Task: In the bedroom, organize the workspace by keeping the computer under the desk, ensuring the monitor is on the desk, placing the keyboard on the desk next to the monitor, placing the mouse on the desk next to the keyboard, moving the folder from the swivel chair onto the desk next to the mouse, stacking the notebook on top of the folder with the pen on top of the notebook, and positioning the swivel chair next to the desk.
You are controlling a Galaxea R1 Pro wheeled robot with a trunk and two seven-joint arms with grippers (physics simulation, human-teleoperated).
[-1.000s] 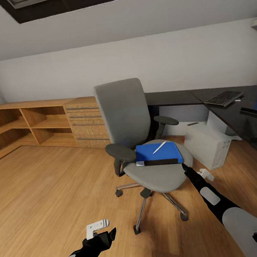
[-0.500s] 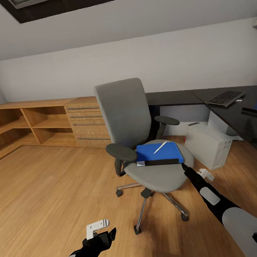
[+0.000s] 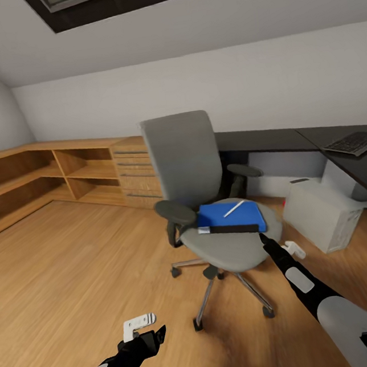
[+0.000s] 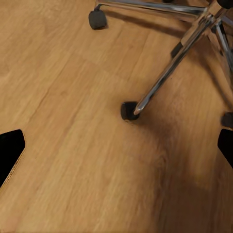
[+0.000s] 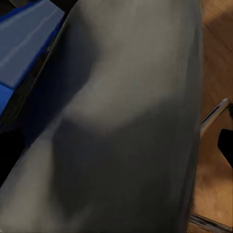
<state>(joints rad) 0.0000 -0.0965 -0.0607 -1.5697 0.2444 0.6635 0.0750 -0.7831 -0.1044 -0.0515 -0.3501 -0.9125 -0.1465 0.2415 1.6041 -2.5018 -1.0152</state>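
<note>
The right gripper (image 3: 263,237) reaches to the front edge of the swivel chair (image 3: 209,203) seat, where the blue folder (image 3: 232,216) lies just beyond its tip with the pen (image 3: 233,208) on top and a black strip (image 3: 230,229) along the folder's near edge; I cannot tell how far it is open. The left gripper (image 3: 161,331) hangs low over the wood floor (image 3: 73,266), near a chair caster, holding nothing, its fingers apart in the left wrist view. Well beyond the right gripper, the keyboard (image 3: 355,143) sits on the black worktop (image 3: 270,137) and the computer (image 3: 323,214) lies on the floor beside it.

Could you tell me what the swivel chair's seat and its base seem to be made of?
The swivel chair's seat looks like matte grey padded fabric: soft shading, no glare. Its base looks like polished chrome metal, with bright reflective spokes ending in black casters, probably plastic.
</note>
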